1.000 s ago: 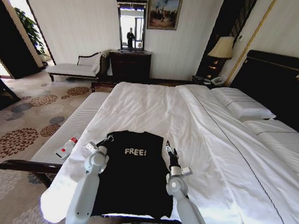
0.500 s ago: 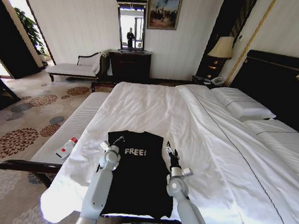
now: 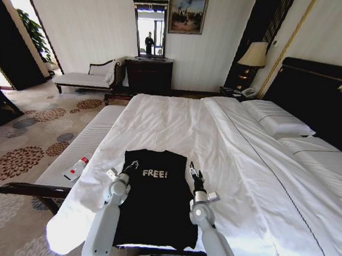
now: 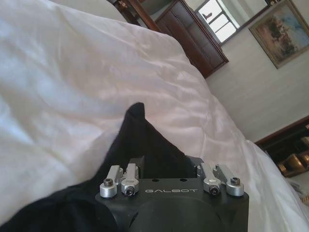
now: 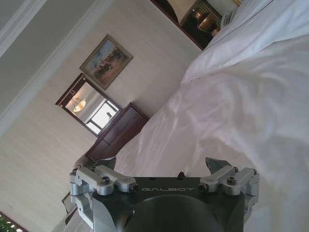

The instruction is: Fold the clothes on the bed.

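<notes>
While the black T-shirt (image 3: 155,201) lies flat at the bed's (image 3: 177,120) foot, the left gripper (image 3: 128,168) hovers over its left shoulder, the right gripper (image 3: 194,173) beside its right edge; finger states indiscernible.

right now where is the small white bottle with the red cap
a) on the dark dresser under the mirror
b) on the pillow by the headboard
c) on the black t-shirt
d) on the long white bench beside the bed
d: in the head view the white bottle with the red cap lies on the long white bench at the robot's left of the bed, apart from the black T-shirt.
</notes>
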